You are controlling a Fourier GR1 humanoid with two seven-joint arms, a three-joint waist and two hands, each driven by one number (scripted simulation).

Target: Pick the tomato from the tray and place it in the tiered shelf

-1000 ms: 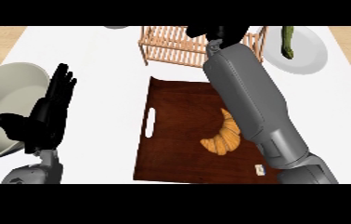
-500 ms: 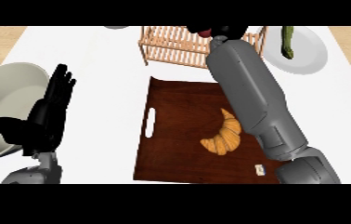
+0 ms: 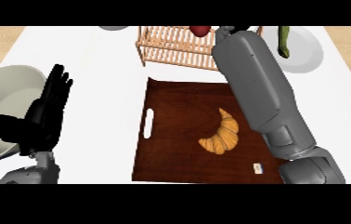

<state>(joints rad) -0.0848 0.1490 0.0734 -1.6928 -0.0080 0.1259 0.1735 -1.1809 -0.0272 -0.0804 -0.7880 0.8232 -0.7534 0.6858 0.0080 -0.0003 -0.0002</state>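
From my remote station, I see the left robot hand (image 3: 47,108) resting to the left of the tray (image 3: 178,139), fingers straight and up, holding nothing, its palm over the edge of a pale bowl (image 3: 17,81) at the view's left side. The dark brown tray lies flat on the white tabletop (image 3: 103,79), a slot handle cut near its left edge, a golden croissant (image 3: 222,132) lying right of its middle and a small tag (image 3: 257,168) near its lower right corner. Beyond the tray's far edge stands the tiered shelf (image 3: 171,51), made of light wooden slats. The tomato (image 3: 200,30), dark red and rounded, shows at the shelf's far side, only its lower part visible below the view's top edge. Just right of it, a small dark part of the right robot hand (image 3: 227,31) peeks out past the grey forearm (image 3: 257,88) that crosses the tray's right side; I cannot tell whether its fingers are apart or closed on the tomato. Right of the shelf and beyond the tray's right corner sits a white plate (image 3: 305,56) with a green vegetable (image 3: 283,42) lying on it.
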